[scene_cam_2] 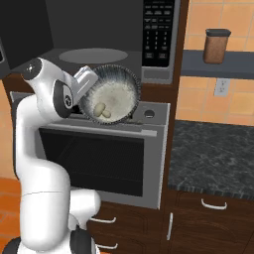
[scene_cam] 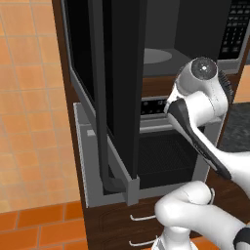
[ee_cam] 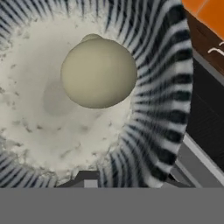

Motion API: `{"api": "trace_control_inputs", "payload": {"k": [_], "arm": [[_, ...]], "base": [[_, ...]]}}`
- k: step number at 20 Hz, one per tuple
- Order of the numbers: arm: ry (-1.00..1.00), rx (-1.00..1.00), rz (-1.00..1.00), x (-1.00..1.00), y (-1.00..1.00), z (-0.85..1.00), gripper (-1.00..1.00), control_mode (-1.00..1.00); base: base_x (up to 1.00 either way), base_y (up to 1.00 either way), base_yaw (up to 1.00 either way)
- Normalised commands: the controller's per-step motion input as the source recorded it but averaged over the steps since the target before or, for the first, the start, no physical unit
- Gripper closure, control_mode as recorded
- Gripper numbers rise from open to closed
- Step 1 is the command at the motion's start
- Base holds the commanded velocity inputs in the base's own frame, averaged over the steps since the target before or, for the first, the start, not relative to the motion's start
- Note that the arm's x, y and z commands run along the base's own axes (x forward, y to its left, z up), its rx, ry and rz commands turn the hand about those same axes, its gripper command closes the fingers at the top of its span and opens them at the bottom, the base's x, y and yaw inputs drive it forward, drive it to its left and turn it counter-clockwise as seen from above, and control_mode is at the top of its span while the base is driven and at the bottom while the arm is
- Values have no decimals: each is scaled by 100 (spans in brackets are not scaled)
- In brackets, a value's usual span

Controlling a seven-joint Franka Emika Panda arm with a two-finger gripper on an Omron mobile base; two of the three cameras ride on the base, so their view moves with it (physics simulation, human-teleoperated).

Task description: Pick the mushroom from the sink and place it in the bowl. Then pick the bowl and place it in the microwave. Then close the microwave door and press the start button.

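Up close from the hand, the mushroom (ee_cam: 99, 73) sits on the pale floor of the bowl (ee_cam: 157, 87), whose ribbed wall curves round it. From the right, the gripper (scene_cam_2: 88, 85) is clamped on the bowl's rim, tipping it before the open microwave (scene_cam_2: 104, 34). The left view shows the microwave door (scene_cam: 110, 93) swung wide
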Motion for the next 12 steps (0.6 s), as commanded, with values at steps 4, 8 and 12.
{"api": "trace_control_inputs", "payload": {"k": [4, 8, 12], "arm": [[-12, -40, 44, 4, 52, 100, 100, -100], [-11, -41, 52, -9, 28, 83, 100, -100], [-4, -38, 62, -8, 1, 54, 100, -100]], "base": [[0, 0, 0], [0, 0, 0], [0, 0, 0]]}}
